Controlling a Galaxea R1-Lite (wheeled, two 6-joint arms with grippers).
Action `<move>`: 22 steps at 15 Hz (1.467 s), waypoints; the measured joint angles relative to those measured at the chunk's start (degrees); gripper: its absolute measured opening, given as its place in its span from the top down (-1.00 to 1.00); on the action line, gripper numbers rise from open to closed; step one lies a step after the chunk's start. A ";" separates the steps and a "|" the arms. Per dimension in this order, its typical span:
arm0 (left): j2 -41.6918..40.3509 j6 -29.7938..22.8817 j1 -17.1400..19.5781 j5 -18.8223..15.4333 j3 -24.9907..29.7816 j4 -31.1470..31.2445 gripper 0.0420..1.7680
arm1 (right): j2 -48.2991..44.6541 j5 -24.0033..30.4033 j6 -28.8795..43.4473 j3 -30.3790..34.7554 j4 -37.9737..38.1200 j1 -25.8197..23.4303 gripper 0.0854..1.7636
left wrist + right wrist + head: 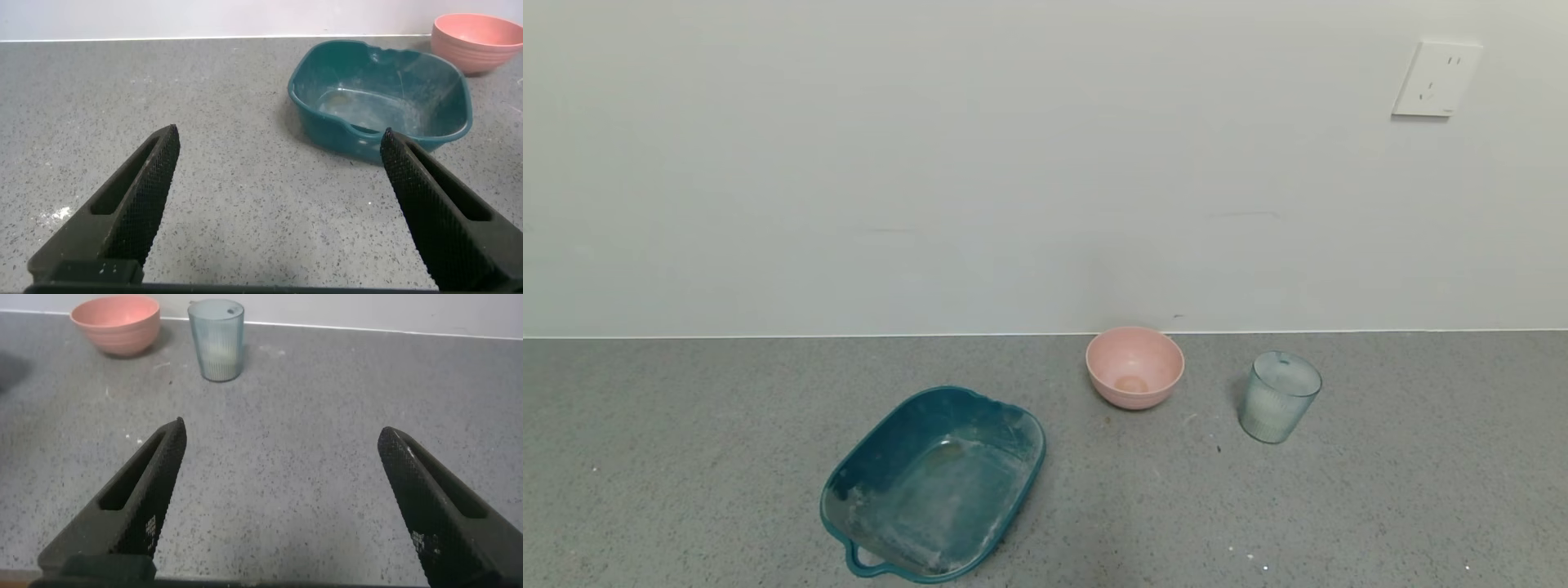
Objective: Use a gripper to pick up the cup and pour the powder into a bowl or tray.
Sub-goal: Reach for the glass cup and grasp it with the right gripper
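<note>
The cup (1279, 397) stands upright on the grey counter (1421, 490), to the right of the pink bowl (1134, 367) and clear of it, both near the wall. A whitish fill shows through the cup's ribbed wall in the right wrist view; this is probably the powder (216, 349), though the translucent wall makes its level uncertain. The bowl already holds a small tan patch at its bottom. The teal tray (1013, 482) sits forward and to the left of the bowl, dusted white inside.

Neither arm appears in the head view. The right gripper (282, 498) is held well above bare counter with its jaws spread wide and nothing between them; the cup lies ahead of it and off its centre line, toward the bowl's side. The left gripper (282, 204) is likewise released and empty, facing the tray, and appears idle.

Judgement: the step in hand is the approach, best suited to the right arm. The gripper should first be lined up so the cup sits midway between the fingers, then advanced level and closed on the mid-wall. The ribbed wall should hold well under moderate force. Nudging the cup with one finger risks tipping it and spilling the contents.
</note>
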 joint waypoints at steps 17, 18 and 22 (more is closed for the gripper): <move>0.00 0.00 0.00 0.00 0.00 -0.05 -1.00 | 46.23 -0.40 -2.36 -25.65 -7.28 0.46 -0.94; 0.00 0.00 0.00 0.00 0.00 0.00 -1.00 | 50.30 -0.30 -2.34 -25.66 -9.00 0.74 -0.94; 0.00 0.00 0.00 0.00 0.00 -0.02 -1.00 | 64.90 -0.11 1.04 -24.97 -14.01 3.12 -0.94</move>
